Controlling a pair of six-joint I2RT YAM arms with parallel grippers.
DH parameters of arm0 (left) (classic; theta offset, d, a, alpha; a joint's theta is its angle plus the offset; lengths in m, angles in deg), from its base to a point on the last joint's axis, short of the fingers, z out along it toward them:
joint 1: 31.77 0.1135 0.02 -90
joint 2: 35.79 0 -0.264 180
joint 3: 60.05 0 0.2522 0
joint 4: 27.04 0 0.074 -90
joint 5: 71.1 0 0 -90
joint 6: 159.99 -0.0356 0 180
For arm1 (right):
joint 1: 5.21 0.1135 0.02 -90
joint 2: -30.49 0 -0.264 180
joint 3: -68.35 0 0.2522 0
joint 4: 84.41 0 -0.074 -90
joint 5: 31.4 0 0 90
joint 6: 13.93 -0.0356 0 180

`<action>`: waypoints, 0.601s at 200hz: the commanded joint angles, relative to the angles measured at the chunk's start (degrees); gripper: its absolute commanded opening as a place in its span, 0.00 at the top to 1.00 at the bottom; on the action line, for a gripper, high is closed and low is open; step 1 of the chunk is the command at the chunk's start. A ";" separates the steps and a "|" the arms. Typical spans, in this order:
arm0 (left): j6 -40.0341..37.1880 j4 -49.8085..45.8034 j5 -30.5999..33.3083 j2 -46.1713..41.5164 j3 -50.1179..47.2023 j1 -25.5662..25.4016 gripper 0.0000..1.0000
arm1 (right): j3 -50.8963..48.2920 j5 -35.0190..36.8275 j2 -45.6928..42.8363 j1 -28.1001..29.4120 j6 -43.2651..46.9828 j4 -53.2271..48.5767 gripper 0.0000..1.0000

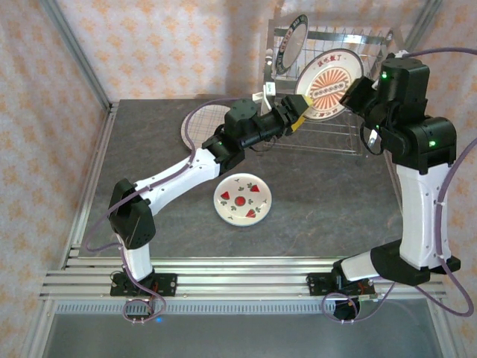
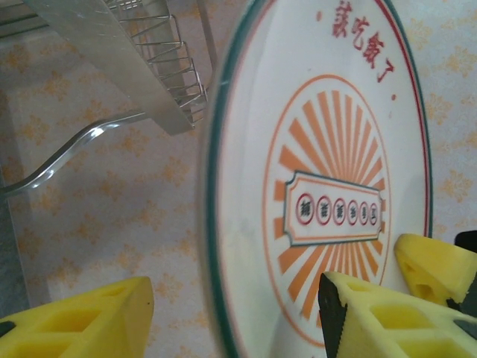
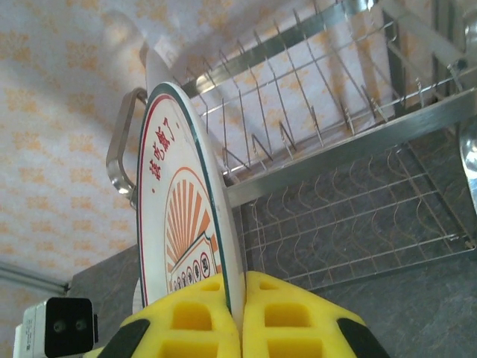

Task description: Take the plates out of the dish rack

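The main danger is the hand-over itself. The right claw [image 3: 237, 291] is clenched on the right-hand rim of the sunburst plate [image 1: 328, 91], holding it on edge in the air just in front of the dish rack [image 1: 358, 52]. The left claw [image 2: 237, 289] is released, its yellow fingers [image 2: 82, 321] straddling the left-hand rim without pinching it (one finger looks clear of the china; whether the other touches the painted face I cannot tell). If the right claw lets go before the left has closed, the plate would drop onto the table [image 1: 335, 194] or knock against the rack's wires. A pinch on the rim alone may also let so wide a plate swing or slip. The left wrist view shows a finger of the other claw just beside the left one, so closing carelessly could bump the two together and jar the plate. As for what holds what, the rack has one dark-rimmed plate [image 1: 291, 43] standing upright in the upper slots at its left end. The strawberry plate [image 1: 242, 199] and the checked plate [image 1: 200, 119] lie flat on the table, well apart from the rack.
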 commanded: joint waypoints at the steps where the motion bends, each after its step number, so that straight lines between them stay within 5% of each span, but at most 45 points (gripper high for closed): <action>1: 0.03 2.90 0.07 -1.23 1.00 -0.16 0.43 | -1.38 -3.15 -1.75 -1.06 -2.17 3.43 1.00; 84: 0.74 5.26 0.31 -4.24 -3.34 0.83 1.00 | -11.23 -10.28 -5.33 -4.65 -6.30 7.02 1.00; 110: -0.15 4.91 -0.94 -5.70 -4.28 1.66 1.00 | -11.39 -11.02 -5.32 -4.70 -5.19 6.40 1.00; 120: -0.78 4.52 -1.62 -6.20 -4.38 2.06 1.00 | -10.64 -11.55 -4.88 -4.65 -4.39 5.70 0.87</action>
